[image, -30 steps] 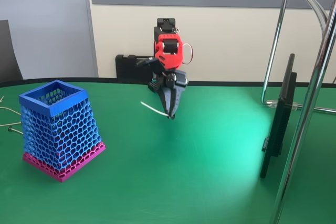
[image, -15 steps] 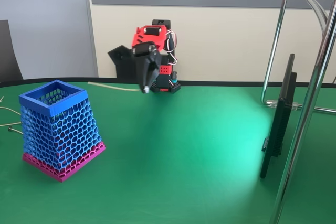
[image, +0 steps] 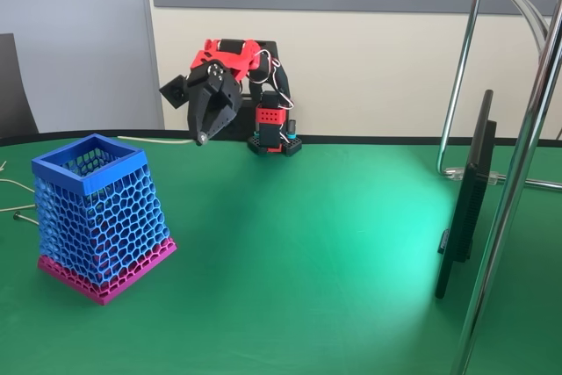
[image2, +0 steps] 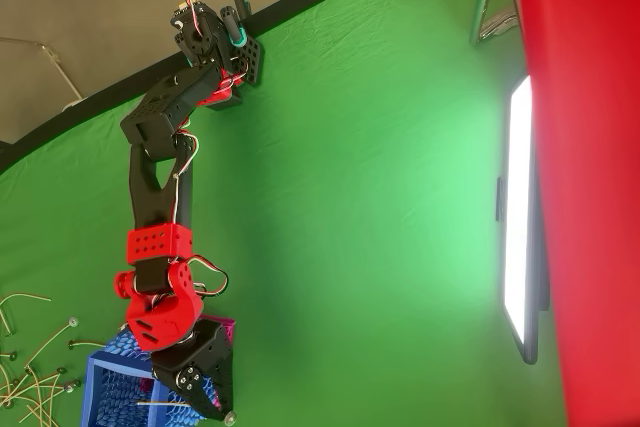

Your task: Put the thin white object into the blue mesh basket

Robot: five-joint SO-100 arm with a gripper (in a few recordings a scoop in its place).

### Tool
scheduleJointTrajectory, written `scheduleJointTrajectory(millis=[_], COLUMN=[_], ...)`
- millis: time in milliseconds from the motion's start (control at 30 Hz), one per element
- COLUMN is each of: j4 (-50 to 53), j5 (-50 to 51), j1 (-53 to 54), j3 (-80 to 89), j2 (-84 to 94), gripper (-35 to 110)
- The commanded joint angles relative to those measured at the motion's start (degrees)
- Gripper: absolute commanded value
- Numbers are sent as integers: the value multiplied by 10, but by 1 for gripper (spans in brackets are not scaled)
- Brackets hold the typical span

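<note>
While the end effector [image: 202, 136] grips the thin white object [image: 156, 140], the blue mesh basket [image: 88, 164] sits beside it.

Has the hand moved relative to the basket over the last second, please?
Yes. In the fixed view the hand, holding the stick, swung left from mid-table and up, nearing the basket.

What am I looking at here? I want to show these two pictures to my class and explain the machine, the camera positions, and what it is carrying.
The red and black machine is a small robot arm bolted at the far edge of a green table. One picture is taken from the front of the table, the other from straight above. Its two fingers, the gripper, are closed on a thin white stick, held in the air. On the table stands a blue mesh basket with a pink base. In the overhead view, the gripper is near the basket. Loose pale cables lie nearby; a dark flat screen stands at the right.
</note>
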Motion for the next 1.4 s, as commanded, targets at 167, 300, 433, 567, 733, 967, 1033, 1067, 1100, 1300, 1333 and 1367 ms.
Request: scheduleJointTrajectory(millis=[167,300,433,567,733,967,1033,1067,1100,1300,1333,1367], j4=[-6,-46,-43,-34,-18,0,3,4,7,4,-2,-5], j5=[64,115,152,193,242,257,256,257,258,262,265,267], j1=[40,53,50,53,66,89,96,98,103,120,123,126], j3=[-12,29,28,27,32,48,48,48,48,80,89,97], j2=[-1,-3,-8,-7,10,60,72,76,82,120,127,131], gripper=[0,0,0,0,0,0,0,0,0,0,0,0])
